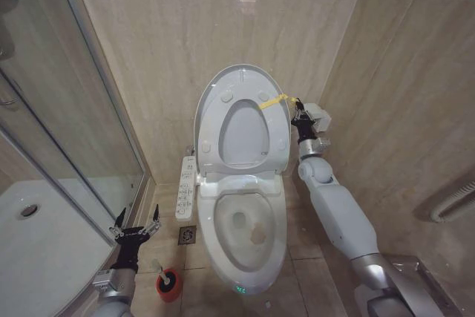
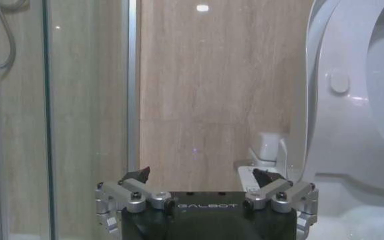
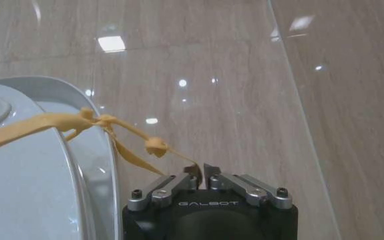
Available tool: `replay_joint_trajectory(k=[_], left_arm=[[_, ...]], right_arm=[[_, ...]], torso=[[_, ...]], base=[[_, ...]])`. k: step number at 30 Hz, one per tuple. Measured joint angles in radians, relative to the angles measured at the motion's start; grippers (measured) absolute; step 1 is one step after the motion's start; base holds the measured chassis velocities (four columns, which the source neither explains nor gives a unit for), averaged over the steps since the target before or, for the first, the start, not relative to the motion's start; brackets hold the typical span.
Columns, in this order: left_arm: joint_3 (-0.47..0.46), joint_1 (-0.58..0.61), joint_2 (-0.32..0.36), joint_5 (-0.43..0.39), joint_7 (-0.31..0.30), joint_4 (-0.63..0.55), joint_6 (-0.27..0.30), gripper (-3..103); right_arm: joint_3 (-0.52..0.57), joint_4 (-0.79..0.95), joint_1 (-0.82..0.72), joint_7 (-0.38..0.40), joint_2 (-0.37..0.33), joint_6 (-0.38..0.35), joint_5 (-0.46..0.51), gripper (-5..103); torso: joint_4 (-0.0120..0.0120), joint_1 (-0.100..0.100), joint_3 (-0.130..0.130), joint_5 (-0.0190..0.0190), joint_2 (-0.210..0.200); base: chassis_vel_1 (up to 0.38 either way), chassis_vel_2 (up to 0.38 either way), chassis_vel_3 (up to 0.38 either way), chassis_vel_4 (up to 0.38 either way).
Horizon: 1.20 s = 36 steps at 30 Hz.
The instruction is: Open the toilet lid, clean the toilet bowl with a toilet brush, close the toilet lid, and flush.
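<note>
The toilet lid [image 1: 243,82] stands raised against the back wall, with the white seat ring [image 1: 210,133] up in front of it. A yellow strap [image 1: 272,100] runs from the lid's edge to my right gripper [image 1: 300,115], which is shut on it. In the right wrist view the strap [image 3: 58,123] leads off the lid [image 3: 25,170] into the closed right gripper [image 3: 203,170]. The toilet bowl [image 1: 226,239] lies open below, with a brownish stain. The toilet brush [image 1: 162,273] stands in its red holder on the floor. Just above it my left gripper [image 1: 135,222] [image 2: 202,176] hangs open and holds nothing.
A long white button panel [image 1: 185,187] hangs on the bowl's left side, with a floor drain [image 1: 187,234] below it. The glass shower door [image 1: 67,109] and white shower tray [image 1: 44,257] close off the left. A tiled wall and a grab rail [image 1: 453,202] bound the right.
</note>
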Motion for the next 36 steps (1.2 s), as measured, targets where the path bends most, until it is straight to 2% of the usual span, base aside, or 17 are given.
replay_joint_trajectory(k=[3,4,9,10,16,17,24,25,32,36], left_arm=[[0.0,0.003,-0.001,0.002,0.0,-0.005,0.0,100],[0.001,0.005,-0.002,0.004,0.0,-0.008,0.0,100],[0.005,0.008,-0.003,0.007,0.0,-0.016,0.0,100],[0.006,0.009,-0.004,0.008,0.0,-0.018,0.0,100],[0.011,0.014,-0.006,0.01,0.0,-0.026,0.0,100],[0.012,0.014,-0.006,0.01,0.0,-0.028,0.0,100],[0.015,0.02,-0.006,0.01,-0.001,-0.04,0.0,100],[0.016,0.021,-0.007,0.01,-0.001,-0.042,0.0,100],[0.016,0.033,-0.009,0.008,-0.001,-0.076,0.001,100],[0.016,0.045,-0.006,0.008,-0.001,-0.093,0.0,100]], right_arm=[[-0.005,0.023,-0.011,0.007,-0.013,-0.009,0.004,0],[-0.011,0.047,-0.023,0.014,-0.026,-0.015,0.007,18],[-0.028,0.142,-0.073,0.037,-0.076,-0.033,0.019,18],[-0.028,0.165,-0.088,0.041,-0.092,-0.035,0.023,45],[-0.014,0.258,-0.171,0.047,-0.146,-0.033,0.026,45],[-0.006,0.277,-0.194,0.047,-0.158,-0.03,0.027,72],[0.042,0.367,-0.329,0.048,-0.205,0.001,0.026,72],[0.053,0.388,-0.354,0.053,-0.209,0.002,0.027,97],[0.15,0.611,-0.544,0.1,-0.217,0.004,0.038,97],[0.234,0.788,-0.716,0.107,-0.211,0.003,0.039,100]], torso=[[0.0,0.0,0.0,0.0,0.0],[0.0001,0.0,0.0,0.0,0.0],[0.0,0.0,0.0,-0.0003,0.0],[-0.0003,0.0,0.0,-0.0002,0.0],[0.0007,0.0,0.0,-0.0002,0.0],[0.0002,0.0,0.0,-0.0002,0.0],[0.0,0.0,0.0,0.0,0.0],[0.0001,0.0,0.0,0.0,0.0],[0.0004,0.0,0.0,-0.0003,0.0],[-0.0001,0.0,0.0,-0.0002,0.0]], base=[[0.0,0.0,0.0,0.0],[0.0,0.0,0.0,0.0],[0.0,0.0,0.0,0.0],[0.0,0.0,0.0,0.0],[0.0,0.0,0.0,0.0],[0.0,0.0,0.0,0.0],[0.0,0.0,0.0,0.0],[0.0,0.0,0.0,0.0],[0.0,0.0,0.0,0.0],[0.0,0.0,0.0,0.0]])
